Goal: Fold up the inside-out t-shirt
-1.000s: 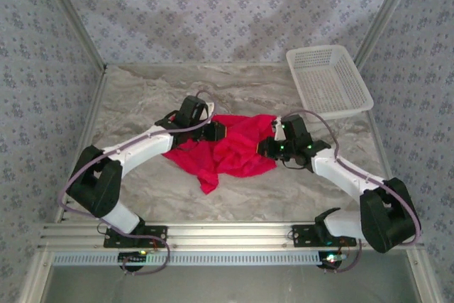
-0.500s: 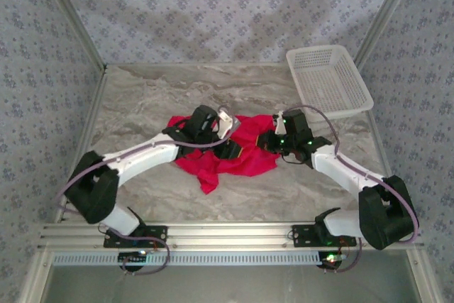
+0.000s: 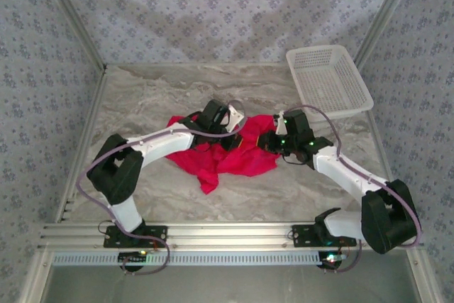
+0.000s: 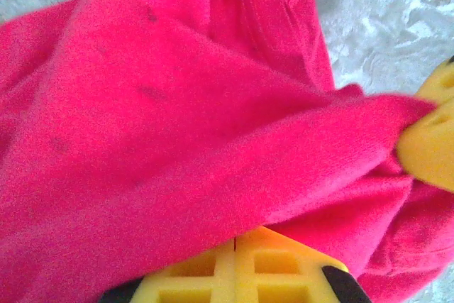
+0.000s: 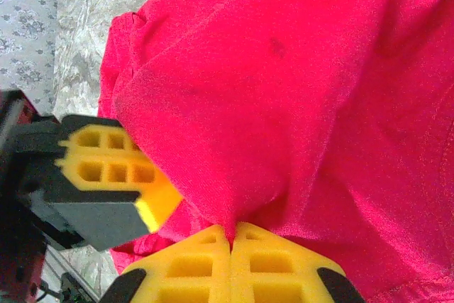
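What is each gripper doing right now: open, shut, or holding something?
Left gripper: shut on the red t-shirt.
Right gripper: shut on the same t-shirt.

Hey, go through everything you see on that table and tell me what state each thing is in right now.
T-shirt: crumpled in a heap on the table, not folded, pinched by both tools.
Left tool: shut on a fold of the t-shirt.
Right tool: shut on the t-shirt, close beside the left tool.
Basket: upright, empty, at the far right corner, apart from the t-shirt.
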Tool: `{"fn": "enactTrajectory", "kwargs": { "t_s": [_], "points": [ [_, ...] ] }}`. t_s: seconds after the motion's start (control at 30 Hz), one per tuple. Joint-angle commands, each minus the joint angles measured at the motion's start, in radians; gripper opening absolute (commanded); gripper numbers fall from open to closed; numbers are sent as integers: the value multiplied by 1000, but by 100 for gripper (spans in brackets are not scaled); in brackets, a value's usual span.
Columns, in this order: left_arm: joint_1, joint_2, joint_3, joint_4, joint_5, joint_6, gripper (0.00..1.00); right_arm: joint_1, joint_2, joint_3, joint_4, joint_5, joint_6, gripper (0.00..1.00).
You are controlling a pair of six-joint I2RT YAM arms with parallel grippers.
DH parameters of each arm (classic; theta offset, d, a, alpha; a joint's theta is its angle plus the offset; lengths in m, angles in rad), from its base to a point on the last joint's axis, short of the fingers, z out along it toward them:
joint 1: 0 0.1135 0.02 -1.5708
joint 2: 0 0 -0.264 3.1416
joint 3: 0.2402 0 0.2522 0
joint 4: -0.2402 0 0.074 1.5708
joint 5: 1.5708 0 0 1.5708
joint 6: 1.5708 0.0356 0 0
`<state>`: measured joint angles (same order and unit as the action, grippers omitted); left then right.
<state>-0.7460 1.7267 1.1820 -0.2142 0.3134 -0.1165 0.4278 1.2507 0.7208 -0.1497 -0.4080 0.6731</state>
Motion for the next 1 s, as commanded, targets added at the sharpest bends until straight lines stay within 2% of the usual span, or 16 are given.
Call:
{"fn": "enactTrajectory", "kwargs": {
  "t_s": [0.0, 0.17, 0.33, 0.47, 0.57, 0.6, 0.63, 0.67, 0.73, 0.77, 0.83, 0.97],
  "points": [
    [11, -90, 62, -89, -25, 15, 0, 6, 3, -8, -37, 42, -36, 0],
    [10, -186, 130, -145, 4, -3, 0, 12, 71, -3, -59, 124, -89, 0],
    [5, -241, 157, -85, 112, -82, 0, 12, 142, 34, -73, 150, -81, 0],
    [5, -213, 147, -3, 184, -146, 0, 14, 141, 62, -96, 157, -72, 0],
    [11, -166, 162, -40, 191, -159, 0, 12, 118, 78, -146, 202, -70, 0],
    [17, -161, 158, -55, 177, -167, 0, 10, 104, 84, -175, 226, -67, 7],
    [22, -167, 146, -66, 151, -173, 2, 11, 88, 86, -195, 237, -67, 16],
    [27, -174, 134, -83, 126, -176, 6, 11, 69, 87, -212, 246, -66, 21],
    [32, -195, 101, -135, 79, -155, 19, 18, 29, 91, -240, 245, -61, 34],
    [32, -205, 83, -161, 59, -143, 25, 24, 10, 94, -248, 238, -61, 38],
    [33, -227, 26, -195, 10, -132, 34, 50, -22, 105, -258, 228, -58, 43],
    [38, -254, -91, -180, -19, -152, 44, 92, -30, 122, -250, 208, -52, 41]
  ]
}}
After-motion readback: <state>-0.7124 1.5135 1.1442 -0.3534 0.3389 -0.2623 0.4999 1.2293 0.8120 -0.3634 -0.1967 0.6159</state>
